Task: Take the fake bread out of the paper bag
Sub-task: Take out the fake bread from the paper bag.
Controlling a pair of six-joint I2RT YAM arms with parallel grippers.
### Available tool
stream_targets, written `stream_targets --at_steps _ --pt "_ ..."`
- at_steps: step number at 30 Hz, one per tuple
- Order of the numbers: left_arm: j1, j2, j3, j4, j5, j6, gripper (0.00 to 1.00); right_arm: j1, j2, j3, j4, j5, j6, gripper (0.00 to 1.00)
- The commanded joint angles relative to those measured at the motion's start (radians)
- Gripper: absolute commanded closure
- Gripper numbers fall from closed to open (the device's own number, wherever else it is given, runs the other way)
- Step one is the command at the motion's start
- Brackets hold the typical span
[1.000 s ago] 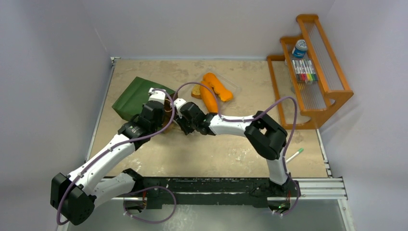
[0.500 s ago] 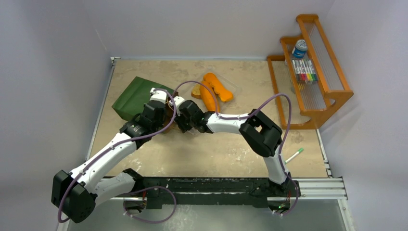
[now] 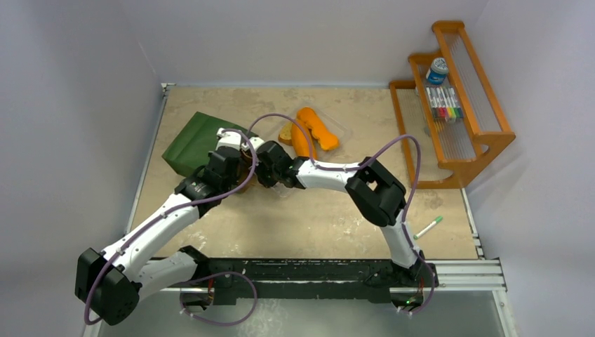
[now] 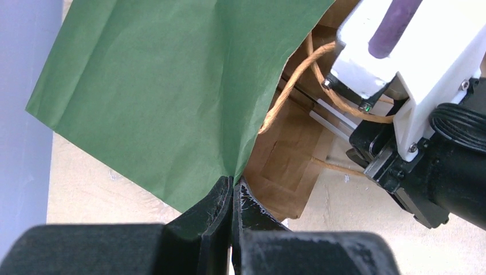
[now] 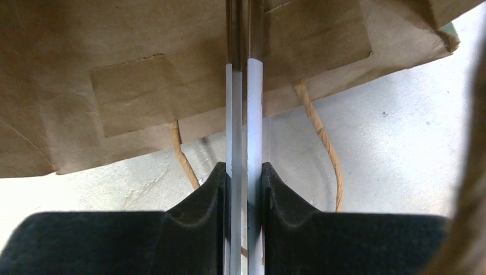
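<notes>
Far left on the desk [image 3: 316, 217], the left end effector [image 4: 232, 192] is pinching the paper bag [image 4: 149, 86] by its edge, the right end effector [image 5: 243, 177] is squeezing tongs [image 5: 255, 114] into it; fake bread [image 3: 316, 130] is lying to its right.

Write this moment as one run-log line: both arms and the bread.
left fingers: shut on paper bag edge | right fingers: shut on tongs, reaching into bag | fake bread: pieces lying outside bag

I lose the tips of the white-handled metal tongs [image 5: 254, 143] inside the dark green paper bag [image 4: 155, 86]; its contents are hidden.
</notes>
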Motion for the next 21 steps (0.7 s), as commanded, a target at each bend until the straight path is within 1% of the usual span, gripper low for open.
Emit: stream_targets --at_steps 1,5,9,21 --pt "0.007 -0.03 0.036 0.025 -0.088 -0.054 1.0 -0.002 -0.064 0.041 -0.084 0.004 0.02 1.0" --pt "0.007 -0.039 0.056 0.009 -0.181 -0.094 1.0 -0.002 -0.124 0.034 -0.152 0.033 0.052 1.0" --pt "0.007 -0.032 0.091 -0.008 -0.264 -0.128 1.0 -0.002 -0.204 -0.007 -0.191 0.058 0.084 1.0" --pt "0.009 0.068 0.168 -0.036 -0.379 -0.217 1.0 0.001 -0.424 -0.138 -0.269 0.116 0.15 1.0"
